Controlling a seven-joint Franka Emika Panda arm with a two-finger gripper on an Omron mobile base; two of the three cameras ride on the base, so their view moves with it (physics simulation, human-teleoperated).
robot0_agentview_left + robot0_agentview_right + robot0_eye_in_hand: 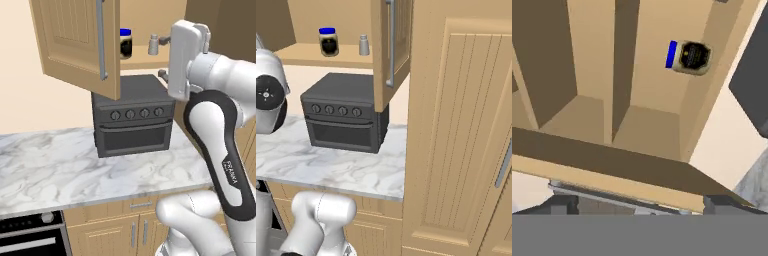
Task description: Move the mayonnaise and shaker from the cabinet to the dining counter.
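Simulated kitchen: marble desk (pixel 60 165) along a cream wall, dark toaster oven (pixel 131 115) sitting at its back edge, wall cabinet (pixel 75 40) above with doors swung open.

Mayonnaise (pixel 329 41) stands upright on the cabinet shelf (pixel 321 55), near the shelf's front edge, roughly above the oven. Shaker (pixel 363 45) is on the same shelf, just beside the jar toward the right-hand door, apart from it, not touching. Dining counter isn't in frame, so nothing delivered yet.

Hand (pixel 639 207) is open, jaws spread wide, empty. Its camera is rolled, looking into the cabinet interior with the jar (pixel 689 57) off toward the upper right of that picture, well apart from the fingertips.

Step in hand, as I read it: approach for the first pick, probably the jar.

To do it well:
- Re-centre the jar between the fingers before going in.
- Come in level over the shelf's front edge, clear of the open door (pixel 390 50) and its bar handle.
- Close on the body below the blue lid.
- Watch the shaker: it's close enough to get knocked by the outer finger.
- Lift straight, back out before swinging.
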